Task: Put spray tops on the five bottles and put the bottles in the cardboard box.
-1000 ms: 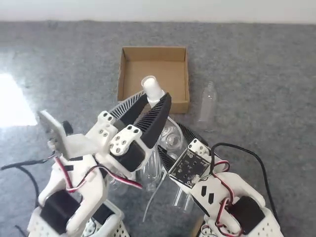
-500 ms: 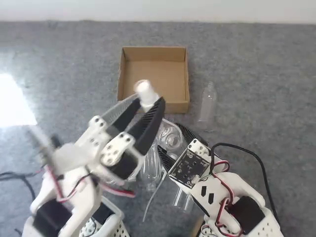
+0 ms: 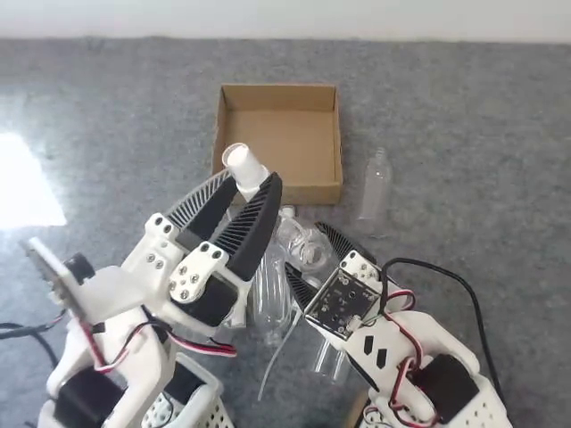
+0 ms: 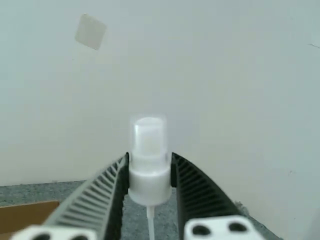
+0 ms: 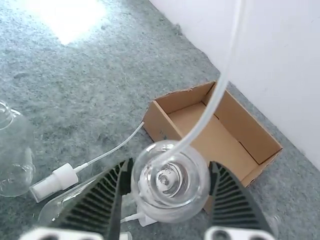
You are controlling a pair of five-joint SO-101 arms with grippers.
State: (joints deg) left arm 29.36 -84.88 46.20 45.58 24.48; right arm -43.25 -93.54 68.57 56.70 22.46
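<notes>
My left gripper (image 3: 250,181) is shut on a white spray top (image 3: 239,161), raised in front of the cardboard box (image 3: 278,134). In the left wrist view the spray top (image 4: 149,159) sits upright in the left gripper (image 4: 149,172), its thin tube hanging down. My right gripper (image 3: 310,257) is shut on a clear bottle (image 3: 303,242), held mouth up. In the right wrist view the hanging tube (image 5: 216,90) curves down to the mouth of that bottle (image 5: 170,181), which sits in the right gripper (image 5: 170,170).
One clear bottle (image 3: 375,185) lies right of the box. More clear bottles (image 3: 268,299) lie between the arms. A loose spray top (image 5: 65,177) lies on the grey table beside another bottle (image 5: 12,150). White perforated parts of my arms sit at the front edge.
My left gripper has carried the spray top to the left and slightly toward the front. The right arm and its bottle have stayed put.
</notes>
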